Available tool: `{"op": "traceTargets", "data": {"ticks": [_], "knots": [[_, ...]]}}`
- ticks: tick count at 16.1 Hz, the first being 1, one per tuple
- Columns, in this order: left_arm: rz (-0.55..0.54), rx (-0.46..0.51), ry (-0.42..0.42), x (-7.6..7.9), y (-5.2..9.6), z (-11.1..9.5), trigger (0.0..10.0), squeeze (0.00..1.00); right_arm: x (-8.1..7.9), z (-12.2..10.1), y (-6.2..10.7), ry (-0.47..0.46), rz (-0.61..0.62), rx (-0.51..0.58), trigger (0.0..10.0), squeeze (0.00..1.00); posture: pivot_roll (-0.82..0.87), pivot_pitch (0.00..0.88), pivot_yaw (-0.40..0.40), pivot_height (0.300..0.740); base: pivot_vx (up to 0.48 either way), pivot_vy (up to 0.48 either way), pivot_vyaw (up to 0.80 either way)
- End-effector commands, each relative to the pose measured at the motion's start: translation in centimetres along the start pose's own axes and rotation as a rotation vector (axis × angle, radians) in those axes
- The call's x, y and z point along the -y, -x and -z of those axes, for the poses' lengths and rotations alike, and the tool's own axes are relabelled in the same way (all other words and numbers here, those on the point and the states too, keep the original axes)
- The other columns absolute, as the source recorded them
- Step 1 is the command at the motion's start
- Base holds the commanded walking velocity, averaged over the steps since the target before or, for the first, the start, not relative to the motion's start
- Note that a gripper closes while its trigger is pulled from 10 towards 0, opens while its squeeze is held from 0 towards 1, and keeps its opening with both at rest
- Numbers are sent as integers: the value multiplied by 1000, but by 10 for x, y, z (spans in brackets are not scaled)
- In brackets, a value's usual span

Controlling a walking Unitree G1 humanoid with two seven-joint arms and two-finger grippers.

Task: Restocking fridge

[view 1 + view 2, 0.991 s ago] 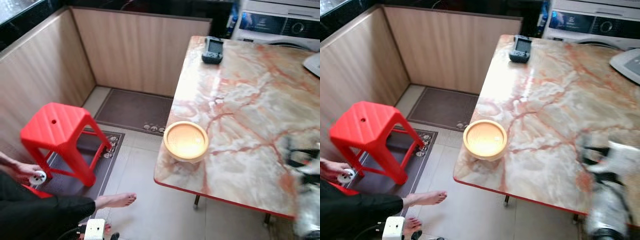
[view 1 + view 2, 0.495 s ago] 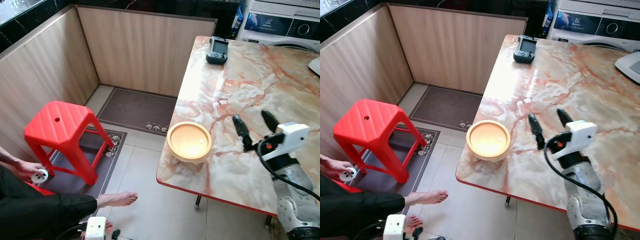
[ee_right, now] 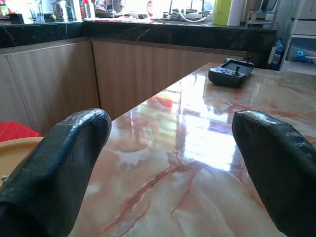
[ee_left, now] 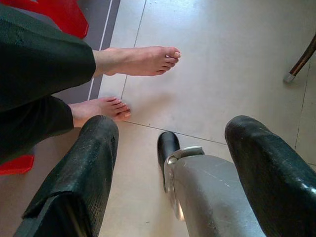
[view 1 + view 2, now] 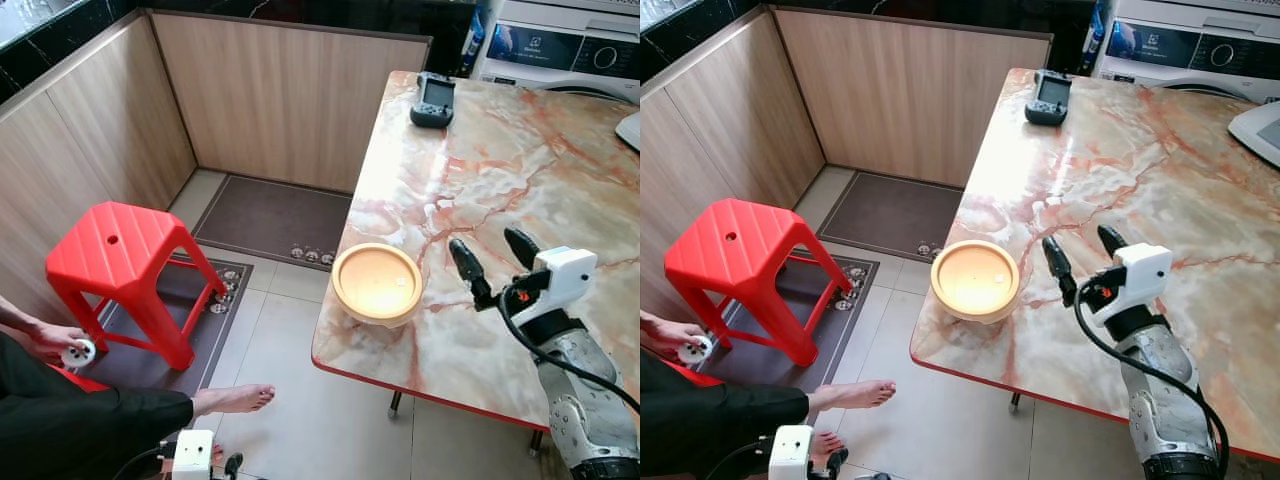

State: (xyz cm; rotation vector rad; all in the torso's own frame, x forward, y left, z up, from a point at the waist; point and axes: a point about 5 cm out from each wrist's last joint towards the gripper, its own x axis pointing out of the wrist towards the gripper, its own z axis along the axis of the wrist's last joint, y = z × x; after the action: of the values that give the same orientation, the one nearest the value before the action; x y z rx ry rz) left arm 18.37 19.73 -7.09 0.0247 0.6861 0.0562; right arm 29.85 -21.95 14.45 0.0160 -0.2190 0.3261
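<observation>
Just one yellow bowl (image 5: 375, 283) sits near the right gripper (image 5: 492, 260), fingers spread, on the marble table (image 5: 500, 150).

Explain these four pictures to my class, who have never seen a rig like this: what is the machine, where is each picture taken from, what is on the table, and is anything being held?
The machine is a walking humanoid robot with two silver arms, each ending in a gripper of two long black fingers. Two pictures come from the stereo camera on its head and show one scene. The other two come from cameras on its wrists, looking along the fingers.

In the head views, the right gripper hovers open over a marble table, beside a round yellow bowl near the table's corner. A dark handheld controller lies at the far end. Nothing is held.

The left gripper hangs open over the tiled floor, near a person's bare feet. A red stool stands on a mat.
</observation>
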Motion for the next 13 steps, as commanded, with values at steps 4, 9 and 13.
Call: {"op": "traceTargets", "data": {"ticks": [4, 9, 13], "knots": [[-9, -62, 22, -3, 6, 15, 10000, 0, 1, -1, 3, 7, 5, -6, 10000, 0, 107, 159, -44, 740, -183, 0, 0], [-16, -87, 27, -9, 8, 20, 10000, 0, 5, -1, 3, 6, 28, -10, 10000, 0, 107, 155, -44, 740, -271, 0, 0], [-16, -110, 25, -8, 8, 23, 10000, 0, 8, 0, 3, 15, 52, -8, 10000, 0, 107, 151, -46, 740, -203, 0, 0]]}}
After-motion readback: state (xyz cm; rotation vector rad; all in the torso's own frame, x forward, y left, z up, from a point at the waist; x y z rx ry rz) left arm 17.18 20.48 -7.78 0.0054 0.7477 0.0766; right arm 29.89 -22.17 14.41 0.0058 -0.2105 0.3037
